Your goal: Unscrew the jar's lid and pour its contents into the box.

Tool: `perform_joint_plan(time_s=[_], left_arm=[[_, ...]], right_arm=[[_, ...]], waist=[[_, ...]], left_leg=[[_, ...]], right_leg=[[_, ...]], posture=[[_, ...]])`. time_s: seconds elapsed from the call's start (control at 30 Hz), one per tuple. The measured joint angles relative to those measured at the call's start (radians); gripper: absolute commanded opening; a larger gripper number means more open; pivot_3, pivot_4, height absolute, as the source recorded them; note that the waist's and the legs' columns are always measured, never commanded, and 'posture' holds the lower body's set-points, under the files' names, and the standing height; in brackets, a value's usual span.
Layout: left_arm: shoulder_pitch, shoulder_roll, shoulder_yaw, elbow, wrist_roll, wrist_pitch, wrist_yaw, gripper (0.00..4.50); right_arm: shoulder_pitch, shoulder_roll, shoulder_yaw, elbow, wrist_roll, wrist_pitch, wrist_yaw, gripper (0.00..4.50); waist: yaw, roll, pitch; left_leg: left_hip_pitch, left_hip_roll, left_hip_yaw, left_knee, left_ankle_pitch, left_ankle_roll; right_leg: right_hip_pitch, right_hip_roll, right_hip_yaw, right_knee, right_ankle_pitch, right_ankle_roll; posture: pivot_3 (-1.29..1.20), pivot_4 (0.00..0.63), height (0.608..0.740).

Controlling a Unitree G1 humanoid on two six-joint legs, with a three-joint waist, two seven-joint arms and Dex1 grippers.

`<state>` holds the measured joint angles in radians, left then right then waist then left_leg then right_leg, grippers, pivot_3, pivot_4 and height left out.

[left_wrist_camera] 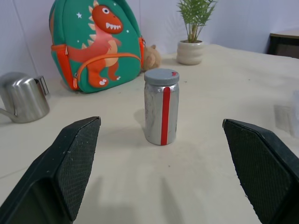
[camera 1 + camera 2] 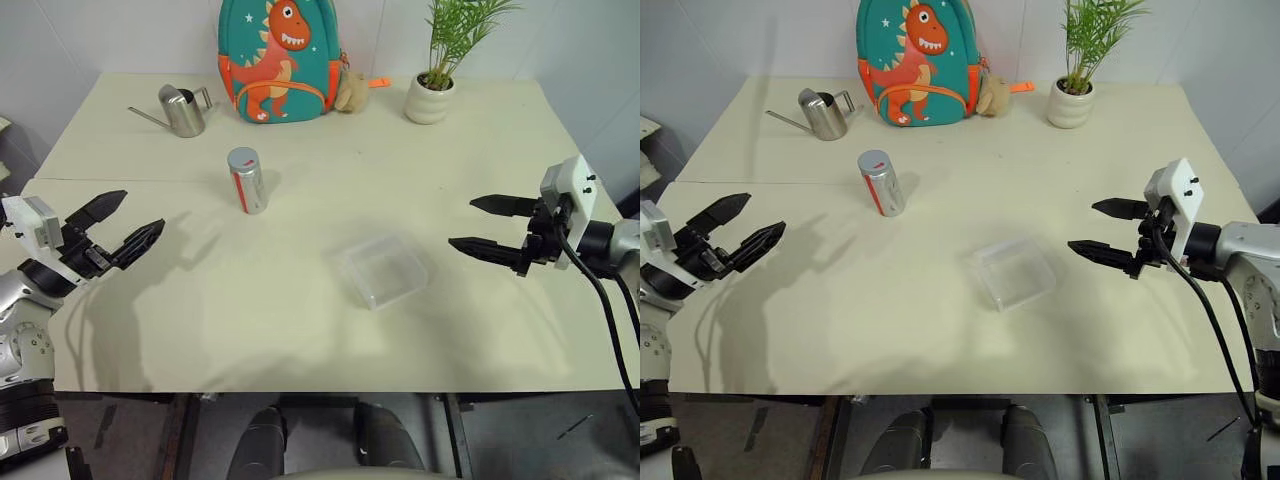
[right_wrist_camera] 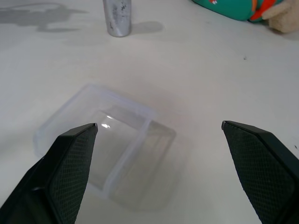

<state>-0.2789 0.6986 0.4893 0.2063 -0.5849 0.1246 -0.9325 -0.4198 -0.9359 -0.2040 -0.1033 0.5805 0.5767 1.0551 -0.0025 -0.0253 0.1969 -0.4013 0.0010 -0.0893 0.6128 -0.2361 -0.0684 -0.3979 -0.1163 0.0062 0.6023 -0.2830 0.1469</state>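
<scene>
Jar (image 2: 246, 180) upright on surface (image 2: 300, 330), left of centre, grey lid (image 1: 161, 76) on, red stripe down side. Clear box (image 2: 383, 270) near surface middle, nearer front edge than jar, well apart from it. Left pincer (image 2: 118, 232) fingers spread apart, holding nothing, aimed toward jar. Right pincer (image 2: 485, 226) fingers spread apart, holding nothing, aimed toward box. Watering can (image 2: 182, 110), dinosaur backpack (image 2: 280, 60), potted plant (image 2: 432, 95) along far edge.

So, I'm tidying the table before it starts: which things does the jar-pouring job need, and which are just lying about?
Needed: jar, its lid, clear box.
Lying about: watering can, dinosaur backpack, potted plant, plush toy.
</scene>
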Motion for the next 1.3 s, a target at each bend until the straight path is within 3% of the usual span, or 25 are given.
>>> perform_joint_plan(time_s=[0.47,0.87,1.3], left_arm=[[-0.091,-0.077,-0.078,-0.028,0.033,-0.007,0.116,4.46],[-0.233,-0.26,-0.211,0.074,0.154,-0.043,0.279,4.46],[-0.353,-0.345,-0.246,0.245,0.227,-0.061,0.397,4.46]], right_arm=[[-0.021,0.067,0.002,-0.151,0.07,0.082,-0.072,4.5],[-0.059,0.152,0.046,-0.294,0.223,0.206,-0.115,4.5],[-0.073,0.18,0.08,-0.244,0.174,0.159,-0.129,4.5]], waist=[[0.001,0.0,0.0],[0.007,0.0,0.0],[0.002,0.0,0.0]], left_leg=[[0.0,0.0,0.0,0.001,0.0,0.0],[-0.001,-0.001,0.0,0.003,0.0,0.0],[-0.001,-0.001,0.0,0.003,0.0,0.0]], right_leg=[[0.0,0.0,0.0,0.001,0.0,0.001],[0.0,0.0,0.0,0.001,0.001,0.002],[0.0,0.0,0.0,0.002,0.001,0.003]], posture=[[0.0,0.15,0.74],[0.0,0.15,0.74],[0.0,0.15,0.74]])
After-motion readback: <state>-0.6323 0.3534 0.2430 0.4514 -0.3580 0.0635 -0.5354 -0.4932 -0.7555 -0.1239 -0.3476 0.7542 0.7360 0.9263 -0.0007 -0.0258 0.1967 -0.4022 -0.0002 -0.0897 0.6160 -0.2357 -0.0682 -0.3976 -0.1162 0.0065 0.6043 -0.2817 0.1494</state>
